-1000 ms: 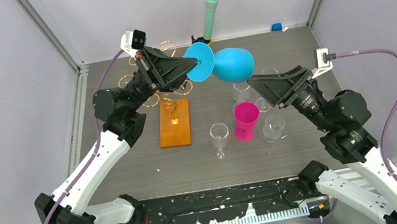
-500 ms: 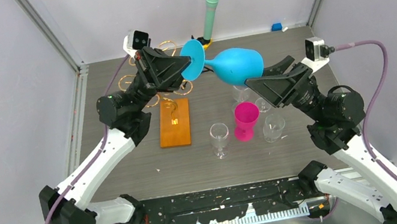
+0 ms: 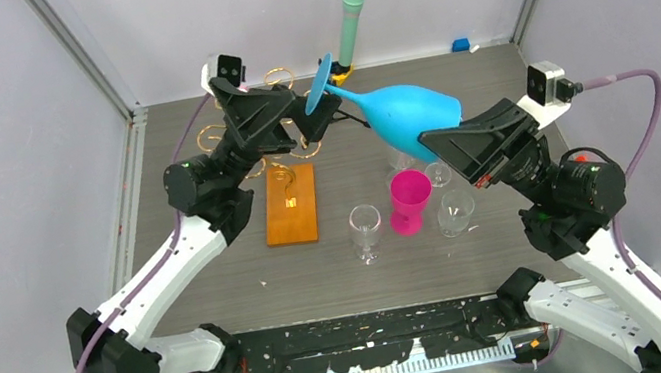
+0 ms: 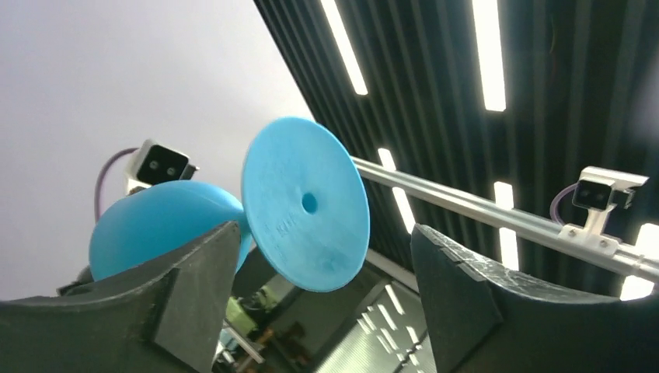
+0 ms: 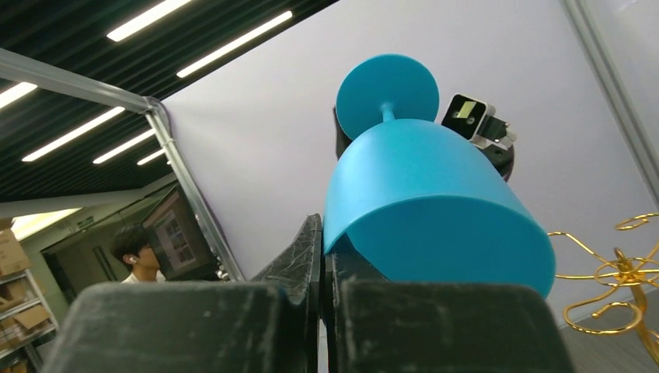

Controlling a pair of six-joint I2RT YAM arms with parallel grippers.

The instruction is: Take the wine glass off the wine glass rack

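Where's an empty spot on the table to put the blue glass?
Bare table lies along the near edge, in front of the wooden base and the nearest clear glass. Another patch lies far right, by the small blue block. Around the pink cup, other glasses crowd.

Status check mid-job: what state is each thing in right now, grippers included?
Blue glass: off the rack, in the air, lying sideways, gripped at its bowl rim.
Right gripper: shut on the blue glass.
Left gripper: open, fingers either side of the glass's foot.
Rack: standing on the table.
Pink cup: upright on the table.
Clear glasses: upright on the table.
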